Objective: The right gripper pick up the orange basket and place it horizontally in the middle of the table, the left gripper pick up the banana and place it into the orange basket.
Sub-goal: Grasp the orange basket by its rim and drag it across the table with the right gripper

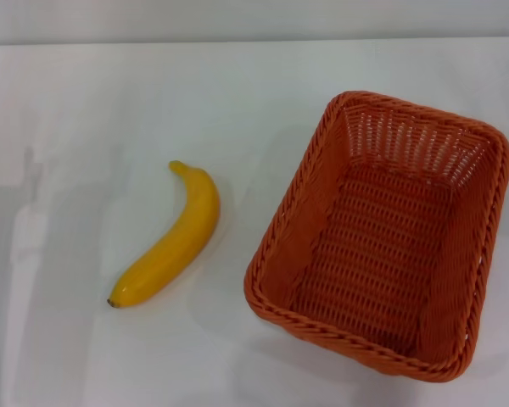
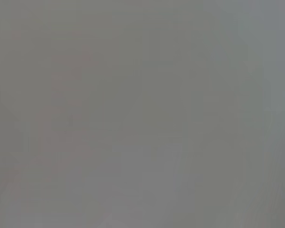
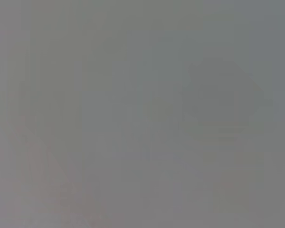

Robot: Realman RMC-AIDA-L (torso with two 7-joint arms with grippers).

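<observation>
While I watch from the head camera, neither gripper shows, so I cannot tell how their fingers stand; both wrist cameras give me only flat grey. On the plain white tabletop (image 1: 110, 102) the rectangular orange woven basket (image 1: 276, 280) sits upright on the right side, turned at a slant, its inside holding nothing. The curved yellow banana (image 1: 174, 242) lies flat to its left, apart from the basket, with its dark tip nearer me and its stem end farther away.
</observation>
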